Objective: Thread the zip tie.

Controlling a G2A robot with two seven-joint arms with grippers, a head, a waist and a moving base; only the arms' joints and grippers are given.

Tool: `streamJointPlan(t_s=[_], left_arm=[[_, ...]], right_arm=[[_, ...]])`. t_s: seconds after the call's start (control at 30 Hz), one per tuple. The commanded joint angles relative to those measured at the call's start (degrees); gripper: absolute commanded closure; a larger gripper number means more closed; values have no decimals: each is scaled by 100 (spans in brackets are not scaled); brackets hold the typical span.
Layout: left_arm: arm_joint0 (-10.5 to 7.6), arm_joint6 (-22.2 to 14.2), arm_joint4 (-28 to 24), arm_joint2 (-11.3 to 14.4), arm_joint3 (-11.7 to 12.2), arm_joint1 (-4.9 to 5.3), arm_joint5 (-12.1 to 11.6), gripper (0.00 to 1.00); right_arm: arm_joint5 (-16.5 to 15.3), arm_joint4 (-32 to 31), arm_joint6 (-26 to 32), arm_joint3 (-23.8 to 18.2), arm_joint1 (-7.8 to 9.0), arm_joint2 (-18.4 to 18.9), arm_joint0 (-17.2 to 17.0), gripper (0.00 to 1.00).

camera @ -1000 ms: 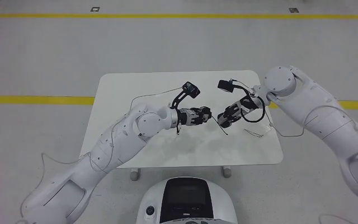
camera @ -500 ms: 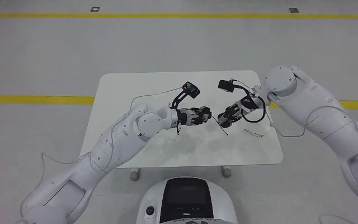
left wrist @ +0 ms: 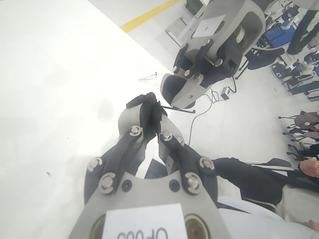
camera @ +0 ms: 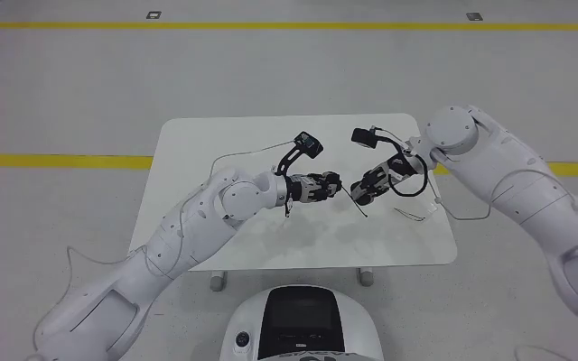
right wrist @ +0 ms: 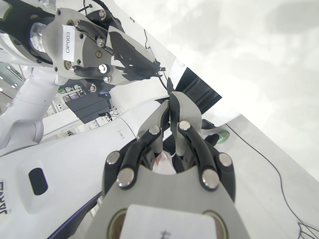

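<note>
Counting: two grippers, one black zip tie (left wrist: 182,110), one white table (camera: 226,153), two loose thin strands (camera: 411,215). Above the table's middle the left gripper (camera: 332,184) and right gripper (camera: 358,192) meet tip to tip, both with fingers pinched fully together. The zip tie runs between them, gripped by each, its free end poking past the right gripper's tips. The strands lie on the table near the right arm. One white printed label (left wrist: 208,25) sits on each gripper body.
</note>
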Motion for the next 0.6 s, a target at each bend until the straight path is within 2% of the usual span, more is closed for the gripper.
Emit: streamJointPlan(t_s=[0.0,0.57], left_arm=[[0,0,0,0,0,0,0,100],[0,0,0,0,0,0,0,100]], right_arm=[[1,0,0,5,-5,-4,2,100],[-25,21,0,112,-73,-57,58,100]])
